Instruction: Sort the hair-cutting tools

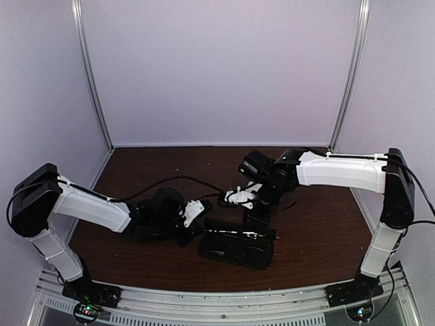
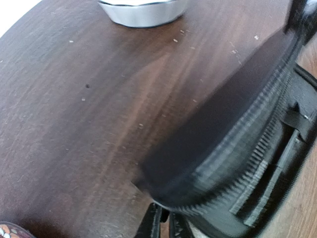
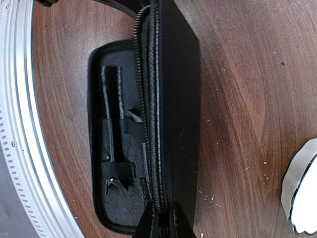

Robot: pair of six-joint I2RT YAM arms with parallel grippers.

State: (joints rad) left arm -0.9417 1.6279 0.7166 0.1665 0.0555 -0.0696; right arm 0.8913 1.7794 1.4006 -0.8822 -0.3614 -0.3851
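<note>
A black zip case (image 1: 238,248) lies open on the table between the arms. My right gripper (image 3: 162,220) is shut on the zip edge of the case's lid (image 3: 173,99) and holds it upright. In the open half, hair-cutting tools show as thin black sticks (image 3: 110,124) tucked under elastic straps. No scissors show in any view. My left gripper (image 2: 166,223) has its fingers almost together at the blurred zip rim of the case (image 2: 223,148), at the lid's corner. In the top view it sits at the case's left end (image 1: 194,216).
A white scalloped dish (image 2: 143,10) stands on the wood beyond the case and also shows at the right edge of the right wrist view (image 3: 302,193). A red flowered plate (image 2: 9,232) peeks in at the lower left. The table's metal rail (image 3: 15,124) runs beside the case.
</note>
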